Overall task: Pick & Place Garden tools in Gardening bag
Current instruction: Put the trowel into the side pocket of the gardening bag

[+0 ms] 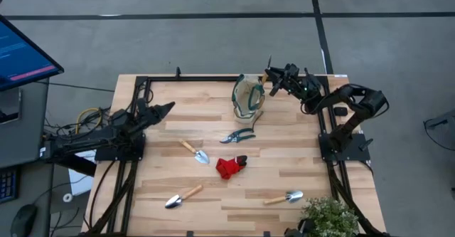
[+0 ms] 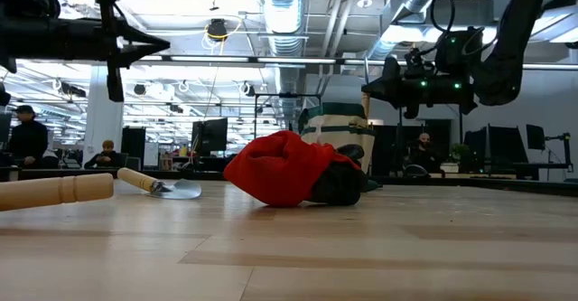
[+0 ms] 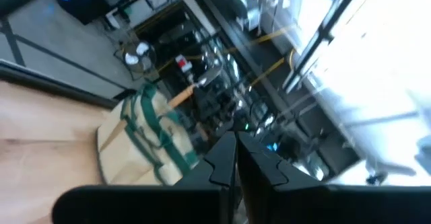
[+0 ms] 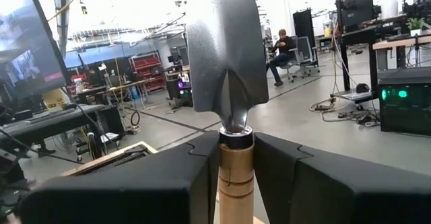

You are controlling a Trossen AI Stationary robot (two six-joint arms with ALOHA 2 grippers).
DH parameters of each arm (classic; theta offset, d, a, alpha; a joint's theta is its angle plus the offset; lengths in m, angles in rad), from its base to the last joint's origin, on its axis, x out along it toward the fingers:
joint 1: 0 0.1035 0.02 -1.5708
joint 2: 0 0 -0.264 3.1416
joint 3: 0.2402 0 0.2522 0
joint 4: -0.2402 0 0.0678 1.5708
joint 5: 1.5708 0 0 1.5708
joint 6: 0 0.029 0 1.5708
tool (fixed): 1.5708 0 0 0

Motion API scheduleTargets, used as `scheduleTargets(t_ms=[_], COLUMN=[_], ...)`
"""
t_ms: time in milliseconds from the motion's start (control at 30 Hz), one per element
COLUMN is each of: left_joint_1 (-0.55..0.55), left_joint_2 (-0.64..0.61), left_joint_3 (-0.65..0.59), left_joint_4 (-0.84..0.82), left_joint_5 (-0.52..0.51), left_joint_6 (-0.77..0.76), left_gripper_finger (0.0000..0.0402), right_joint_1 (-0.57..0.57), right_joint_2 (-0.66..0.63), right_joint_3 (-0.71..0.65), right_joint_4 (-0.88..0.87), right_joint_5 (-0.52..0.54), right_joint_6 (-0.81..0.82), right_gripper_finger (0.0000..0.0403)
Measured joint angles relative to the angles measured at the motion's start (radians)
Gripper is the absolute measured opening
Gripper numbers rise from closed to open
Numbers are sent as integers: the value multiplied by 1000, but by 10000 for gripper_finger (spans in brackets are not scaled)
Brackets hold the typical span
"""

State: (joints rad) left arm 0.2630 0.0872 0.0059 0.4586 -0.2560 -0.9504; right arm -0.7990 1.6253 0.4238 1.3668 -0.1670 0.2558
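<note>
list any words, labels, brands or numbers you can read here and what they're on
None can be read.
The monitor beside the table shows lines of text too small to read.
The gardening bag, the trowel in the right gripper and the glove show no lettering.

Open tabletop [image 1: 284, 167] around scattered tools [image 1: 213, 167]

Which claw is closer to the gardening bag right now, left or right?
Right. The right claw, shut on a trowel, is just beside the gardening bag at the table's far edge. The left claw, shut and empty, is well off toward the table's left side.
</note>
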Motion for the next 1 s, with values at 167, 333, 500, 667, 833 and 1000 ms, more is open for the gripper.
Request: scheduleTargets(t_ms=[167,333,500,667,833,1000], left_joint_1=[0,0,0,8,77,165], left_joint_2=[14,106,325,656,965,1209], left_joint_3=[0,7,113,309,440,520], left_joint_4=[35,96,110,116,101,124], left_joint_5=[-14,-110,-199,-153,-78,24], left_joint_6=[-33,-140,-155,-127,-121,-110], left_gripper_finger=[5,5,5,4,3,3], right_joint_1=[-2,-25,-33,-33,-33,-33], right_joint_2=[0,0,0,0,0,0], right_joint_3=[28,28,28,28,28,28], right_joint_4=[-24,-38,-73,-83,-82,-82], right_joint_5=[-42,-43,-43,-45,-52,-69], right_joint_6=[7,8,7,0,0,4], right_gripper_finger=[63,63,64,64,64,64])
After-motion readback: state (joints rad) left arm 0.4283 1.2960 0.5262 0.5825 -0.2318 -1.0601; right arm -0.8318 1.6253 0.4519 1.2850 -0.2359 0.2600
